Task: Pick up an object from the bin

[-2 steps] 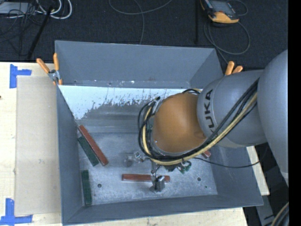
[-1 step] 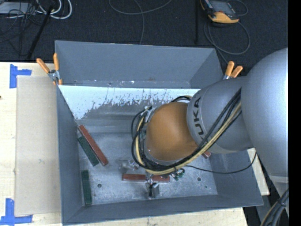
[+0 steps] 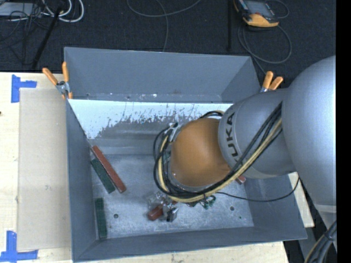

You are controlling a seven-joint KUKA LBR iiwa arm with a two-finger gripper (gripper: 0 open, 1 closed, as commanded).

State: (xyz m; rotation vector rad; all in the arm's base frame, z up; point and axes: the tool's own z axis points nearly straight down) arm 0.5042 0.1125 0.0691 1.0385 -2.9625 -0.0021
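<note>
Hand (image 3: 164, 206) low over bin (image 3: 153, 75) floor, 6 o'clock, at small red-brown block (image 3: 154, 215). Open or closed: cannot tell. Centre on block, grip firmly, lift straight, clear of brown-green bar (image 3: 107, 170) at 9 o'clock.

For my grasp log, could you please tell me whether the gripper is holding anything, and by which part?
Cannot be told: the gripper is down at a small red-brown piece.

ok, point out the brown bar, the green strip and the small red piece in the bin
brown bar (image 3: 109, 167): camera view, middle of its brown top face.
green strip (image 3: 100, 218): camera view, middle of its length.
red piece (image 3: 154, 215): camera view, its red body.
</note>
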